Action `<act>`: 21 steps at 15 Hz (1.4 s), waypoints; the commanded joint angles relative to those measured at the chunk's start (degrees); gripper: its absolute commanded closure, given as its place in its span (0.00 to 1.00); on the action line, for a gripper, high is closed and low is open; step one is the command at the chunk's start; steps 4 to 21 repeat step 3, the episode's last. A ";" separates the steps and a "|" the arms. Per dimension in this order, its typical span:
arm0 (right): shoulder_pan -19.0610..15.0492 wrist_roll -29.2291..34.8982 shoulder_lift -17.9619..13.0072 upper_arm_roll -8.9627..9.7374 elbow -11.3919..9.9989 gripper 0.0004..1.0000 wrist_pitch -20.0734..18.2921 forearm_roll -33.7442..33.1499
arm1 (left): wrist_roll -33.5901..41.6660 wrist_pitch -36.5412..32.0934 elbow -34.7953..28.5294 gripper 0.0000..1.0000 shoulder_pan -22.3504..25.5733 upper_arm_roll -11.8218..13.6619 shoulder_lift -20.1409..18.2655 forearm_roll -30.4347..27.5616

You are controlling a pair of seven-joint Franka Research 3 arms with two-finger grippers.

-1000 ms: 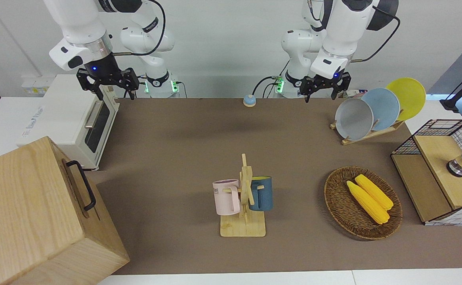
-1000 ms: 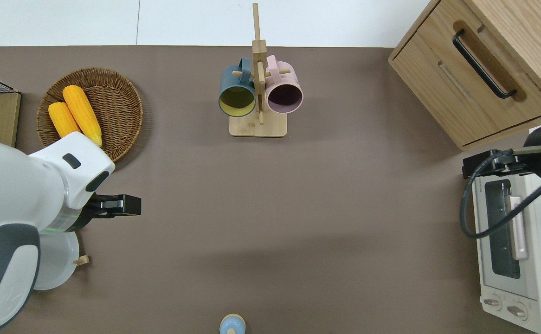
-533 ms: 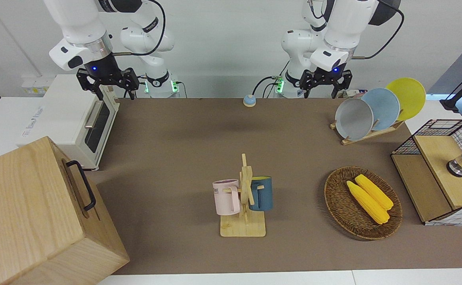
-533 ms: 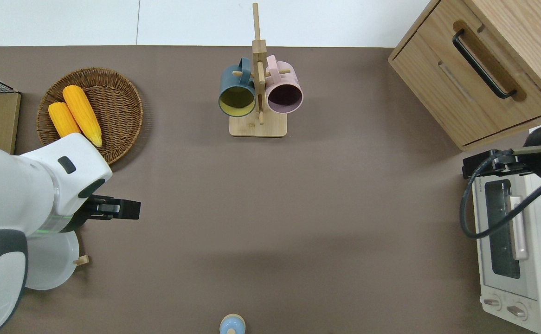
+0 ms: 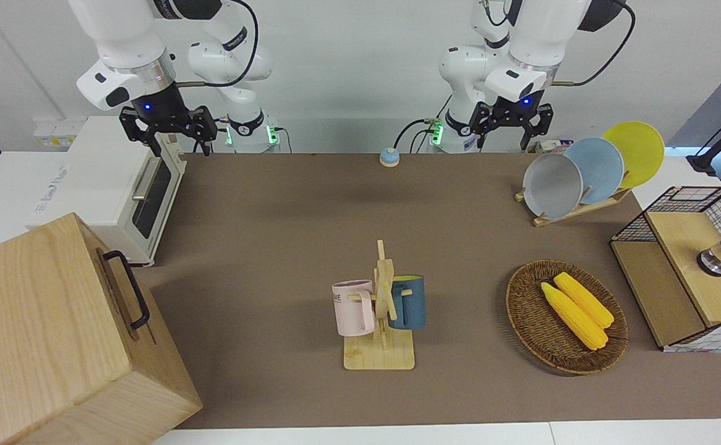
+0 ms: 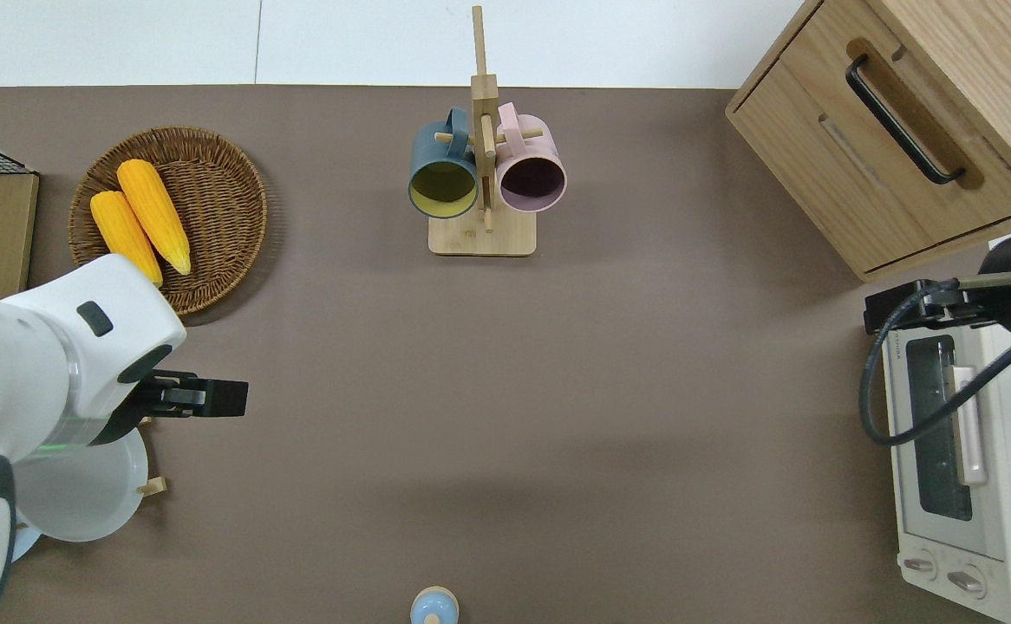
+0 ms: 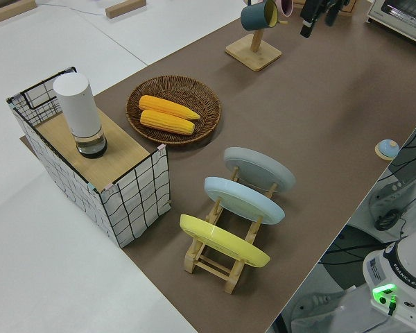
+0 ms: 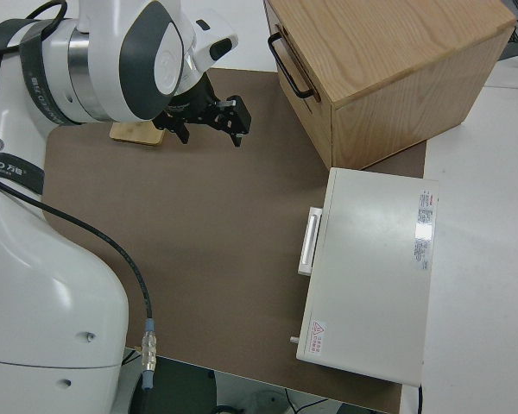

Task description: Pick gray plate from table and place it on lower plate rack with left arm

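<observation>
Gray plate [image 5: 552,185] sits in rack [image 5: 574,210] already, looks stiff, slick, prob breakable, so grab by rim; left claw [image 5: 507,128] wide open & empty, right arm parked

Two glossy white jointed arms with dark grey joint caps, black looping cables, silver wrist rings, blue wrist lights, green base lights

- The plate rack [image 5: 574,211] stands near the table [image 5: 286,210] edge at the left arm's end, three plates [image 7: 244,200] upright in it.
- The basket [image 5: 530,321] sits farther from the robots than the rack.
- The mug stand [image 5: 380,346] stands mid-table toward the edge farthest from the robots.
</observation>
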 commanded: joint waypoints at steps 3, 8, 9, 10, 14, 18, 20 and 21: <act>0.26 0.22 0.11 -0.22 0.29 0.02 -0.34 0.16 | 0.43 0.23 -0.33 0.01 0.45 0.19 -0.15 -0.96; 0.26 0.22 0.11 -0.22 0.29 0.02 -0.34 0.16 | 0.43 0.23 -0.33 0.01 0.45 0.19 -0.15 -0.96; 0.26 0.22 0.11 -0.22 0.29 0.02 -0.34 0.16 | 0.43 0.23 -0.33 0.01 0.45 0.19 -0.15 -0.96; 0.26 0.22 0.11 -0.22 0.29 0.02 -0.34 0.16 | 0.43 0.23 -0.33 0.01 0.45 0.19 -0.15 -0.96; 0.26 0.22 0.11 -0.22 0.29 0.02 -0.34 0.16 | 0.43 0.23 -0.33 0.01 0.45 0.19 -0.15 -0.96; 0.26 0.22 0.11 -0.22 0.29 0.02 -0.34 0.16 | 0.43 0.23 -0.33 0.01 0.45 0.19 -0.15 -0.96; 0.26 0.22 0.11 -0.22 0.29 0.02 -0.34 0.16 | 0.43 0.23 -0.33 0.01 0.45 0.19 -0.15 -0.96; 0.26 0.22 0.11 -0.22 0.29 0.02 -0.34 0.16 | 0.43 0.23 -0.33 0.01 0.45 0.19 -0.15 -0.96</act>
